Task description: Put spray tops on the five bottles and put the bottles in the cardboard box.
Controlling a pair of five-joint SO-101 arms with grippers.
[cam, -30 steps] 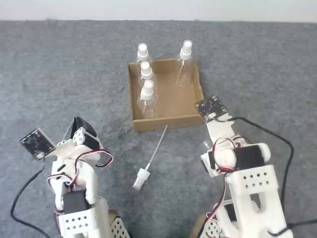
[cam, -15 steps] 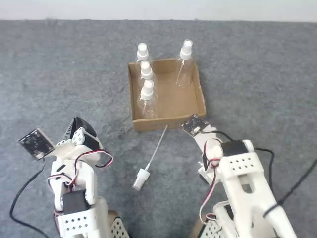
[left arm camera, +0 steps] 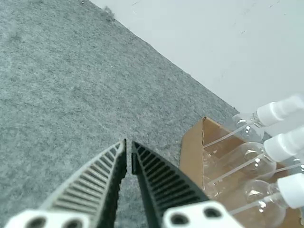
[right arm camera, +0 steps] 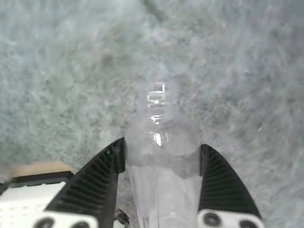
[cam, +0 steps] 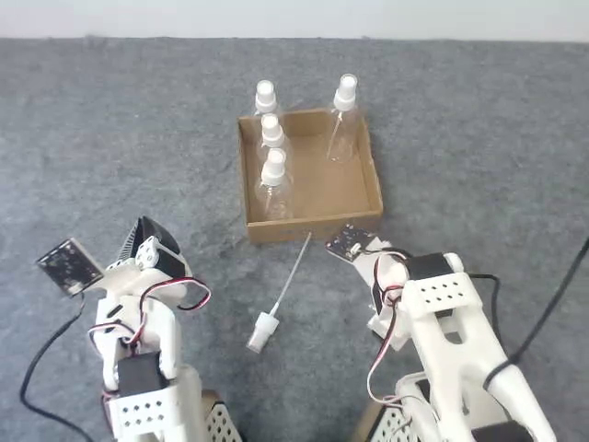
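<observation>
Bottle (right arm camera: 156, 123), clear, no top on it, lying between the open jaws of the right end effector (right arm camera: 161, 147), on the grey desk (cam: 110, 120) toward its near edge, right of middle. Left end effector (left arm camera: 128, 145) toward the near left corner: jaws pressed together, nothing in them. Spray top (cam: 266, 329) lies loose between the arms, tube pointing at the cardboard box (cam: 313, 224). Box sits mid-desk, toward the far edge. Four capped bottles (cam: 273, 180) upright there: three in a row on the left side, one at the far right corner. Whether the farthest of the row stands inside or just behind the box, cannot tell.
</observation>
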